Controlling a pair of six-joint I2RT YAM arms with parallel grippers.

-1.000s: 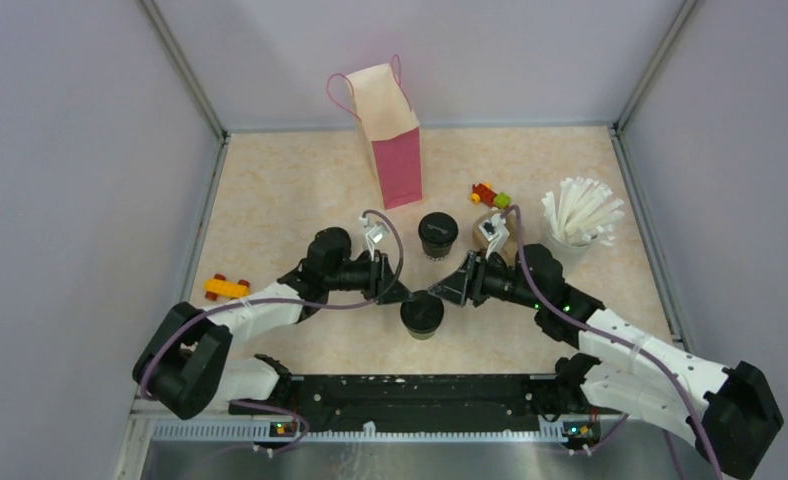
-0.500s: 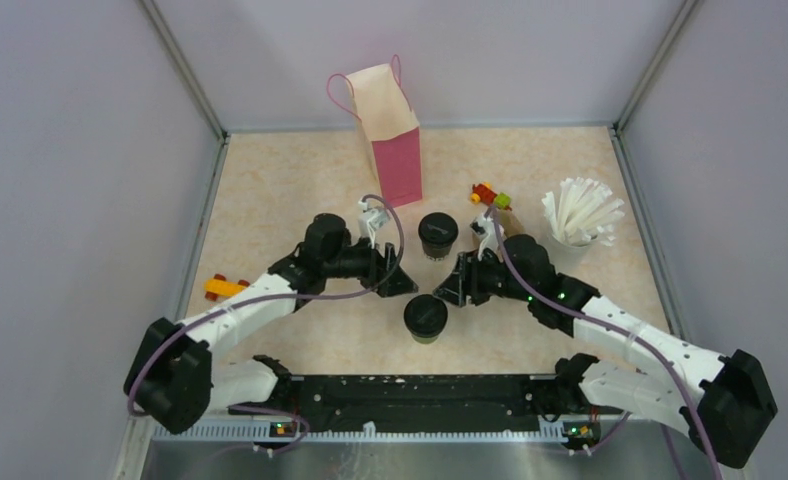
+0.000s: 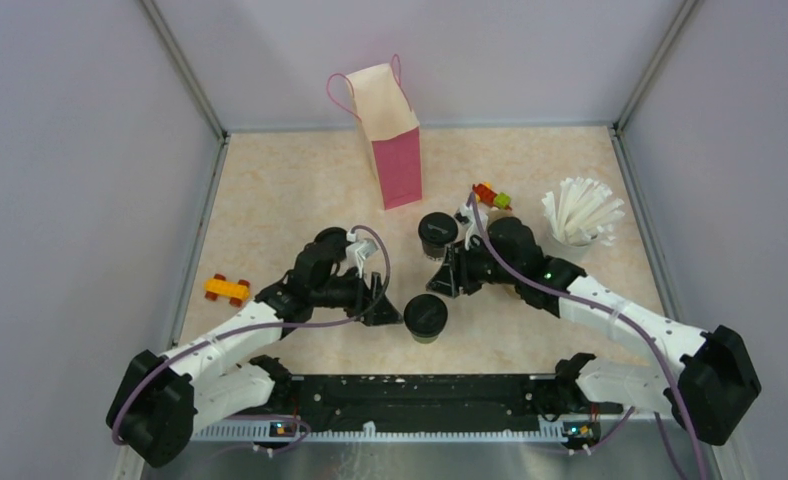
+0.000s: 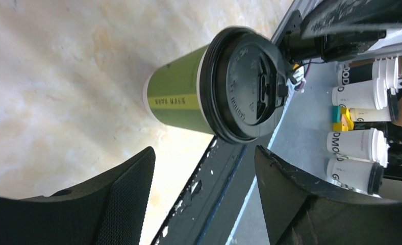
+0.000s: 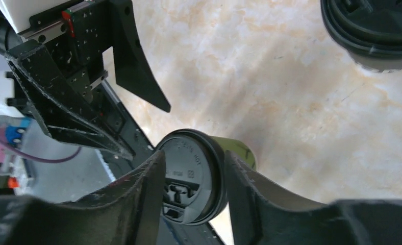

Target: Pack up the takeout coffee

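Note:
Two takeout coffee cups stand mid-table. The near cup (image 3: 426,318) is olive green with a black lid (image 4: 245,84). The far cup (image 3: 437,232) also carries a black lid and shows in the top right corner of the right wrist view (image 5: 372,25). My left gripper (image 3: 388,310) is open just left of the near cup (image 4: 181,94), which stands clear ahead of its fingers (image 4: 130,199). My right gripper (image 3: 444,280) hovers between the two cups. Its jaws stand apart with nothing gripped. The near cup's lid (image 5: 194,178) shows beyond the gap.
A pink paper bag (image 3: 395,140) stands open at the back. At the right is a cup of white straws (image 3: 580,215), with small toy bricks (image 3: 492,196) beside it. A yellow-orange toy (image 3: 227,289) lies at the left. Grey walls enclose the table.
Both grippers have left the near cup. The left one opened and drew back to the left. The right one moved down slightly.

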